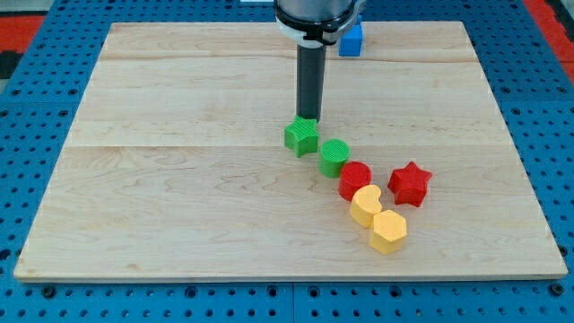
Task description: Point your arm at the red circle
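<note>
Camera view, the only 1 here: light wooden worktop (179,179) sitting on a blue pegboard (27,108).

The tool is just a straight dark rod (311,85) coming down from the view's top, so there's nothing on it to open or close, and it has hold of nothing. My tip (309,119) sits right at the top edge of the green star (302,136), touching it or near enough that I can't tell which.

From that star the blocks run in a diagonal chain toward the view's bottom right. The green circle (334,157) comes next, just beside the star. After it is the red circle (354,179), touching or almost touching the green 1. That puts it a little right of the worktop's middle, 2 blocks down the chain from my tip, so clearly apart from it.

Below the red circle is a yellow heart (365,205), touching it, then a yellow hexagon (388,231) pressed against the heart. A red star (410,183) sits just to the right of the red circle with a small gap.

A blue cube (352,40) is up at the worktop's top edge, partly hidden behind the arm.
</note>
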Controlling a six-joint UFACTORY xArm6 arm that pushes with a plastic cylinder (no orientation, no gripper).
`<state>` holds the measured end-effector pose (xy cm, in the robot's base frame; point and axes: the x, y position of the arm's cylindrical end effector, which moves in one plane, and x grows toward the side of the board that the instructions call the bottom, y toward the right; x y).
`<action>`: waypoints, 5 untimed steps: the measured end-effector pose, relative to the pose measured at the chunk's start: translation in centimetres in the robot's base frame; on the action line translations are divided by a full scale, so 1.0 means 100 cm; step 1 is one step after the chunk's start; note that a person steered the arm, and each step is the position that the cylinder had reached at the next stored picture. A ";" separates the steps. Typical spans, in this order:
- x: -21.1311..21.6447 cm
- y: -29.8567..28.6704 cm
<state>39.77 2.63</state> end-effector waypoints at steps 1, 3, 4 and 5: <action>-0.001 -0.001; -0.054 -0.090; -0.014 -0.142; 0.041 -0.152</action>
<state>43.84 -12.61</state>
